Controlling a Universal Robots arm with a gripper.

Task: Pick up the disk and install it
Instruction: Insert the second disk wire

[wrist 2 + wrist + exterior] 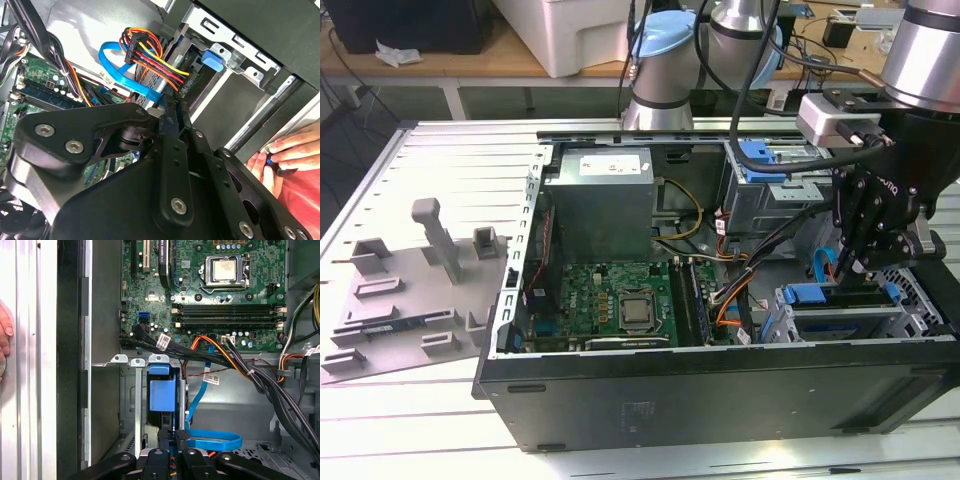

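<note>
The disk sits in the drive cage at the front corner of the open computer case, on the exterior view's right. Its bright blue carrier end faces up between the cage's silver rails; its silver face is hidden. My gripper hangs right over that cage, and its black fingers are closed on the carrier. In the second wrist view the gripper tapers to one narrow tip beside a blue data cable. Part of the carrier is between the fingers.
The grey power supply and the motherboard fill the case's middle. An empty blue bracket sits in the far cage. Cable bundles run beside the disk. A person's hand rests outside the case. A grey fixture plate lies on the exterior view's left.
</note>
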